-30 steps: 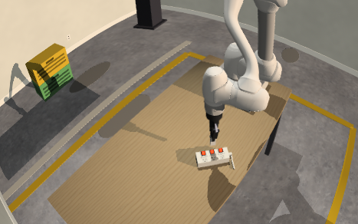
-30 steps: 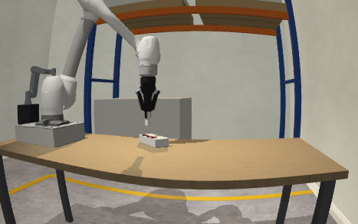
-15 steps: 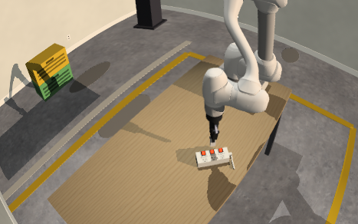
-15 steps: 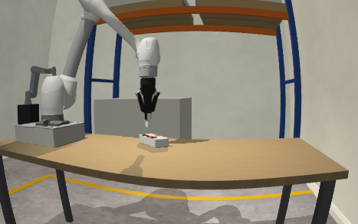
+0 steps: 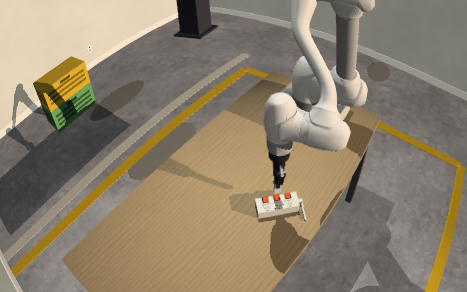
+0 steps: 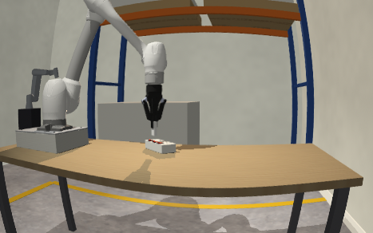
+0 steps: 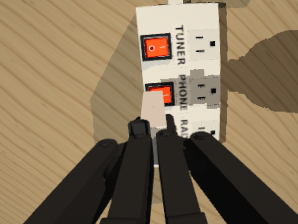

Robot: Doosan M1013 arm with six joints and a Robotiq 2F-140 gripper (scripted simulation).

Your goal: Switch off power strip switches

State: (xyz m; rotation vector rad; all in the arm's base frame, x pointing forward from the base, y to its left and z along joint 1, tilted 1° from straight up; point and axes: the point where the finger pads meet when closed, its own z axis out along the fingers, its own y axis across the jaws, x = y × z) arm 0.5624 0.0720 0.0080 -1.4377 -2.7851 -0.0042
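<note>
A white power strip lies flat on the wooden table, right way up. It has three red switches. In the wrist view the TUNER switch glows red at the far end. The PHONE switch in the middle is partly covered by my fingertip, and the RADIO switch is hidden behind the fingers. My gripper is shut and empty. It points straight down, its pale tip just over the middle switch; I cannot tell whether it touches.
The arm's grey base block stands on the table's left end. A grey box stands behind the table, with a blue shelving rack beyond. A yellow and green crate stands on the floor far off. The strip lies near the table's edge.
</note>
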